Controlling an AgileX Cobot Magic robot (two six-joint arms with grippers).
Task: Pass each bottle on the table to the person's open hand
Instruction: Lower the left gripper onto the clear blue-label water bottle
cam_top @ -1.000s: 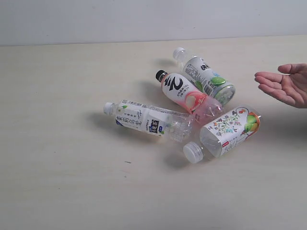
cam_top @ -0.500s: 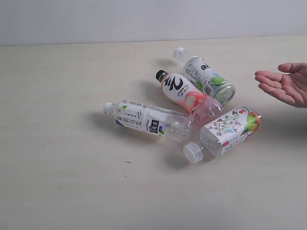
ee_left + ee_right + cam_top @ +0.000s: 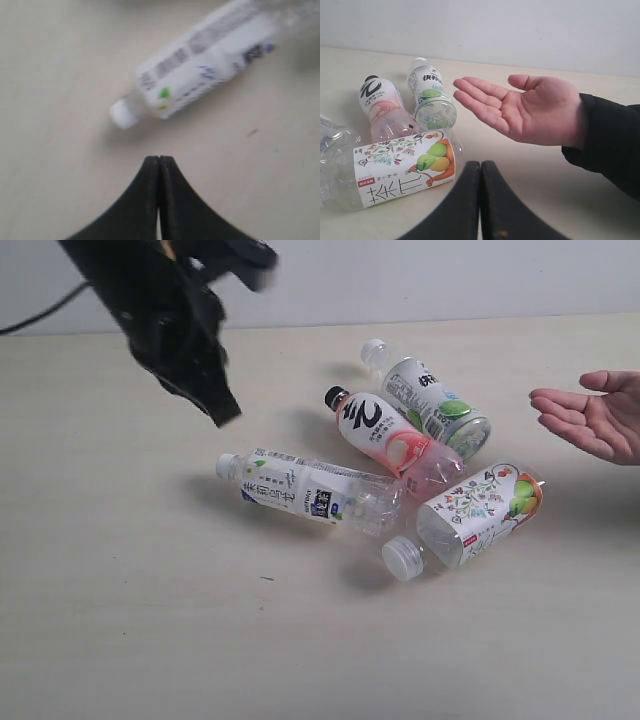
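Observation:
Four bottles lie on the table (image 3: 120, 620): a white-capped one with blue text (image 3: 305, 488) (image 3: 200, 65), a black-capped peach one (image 3: 385, 437) (image 3: 382, 107), a lime one (image 3: 430, 400) (image 3: 430, 97) and a floral one (image 3: 470, 515) (image 3: 400, 167). The person's open hand (image 3: 592, 418) (image 3: 527, 107) waits palm up at the right. My left gripper (image 3: 228, 418) (image 3: 159, 160) hangs shut and empty above the table, left of the blue-text bottle's cap. My right gripper (image 3: 480, 165) is shut and empty beside the floral bottle, and does not show in the exterior view.
A pale wall (image 3: 400, 280) runs behind the table. The person's dark sleeve (image 3: 612, 145) reaches in from the right. Bare tabletop lies to the left and front of the bottles.
The left arm has swung into the exterior view from the upper left. The bottles and the hand have stayed put.

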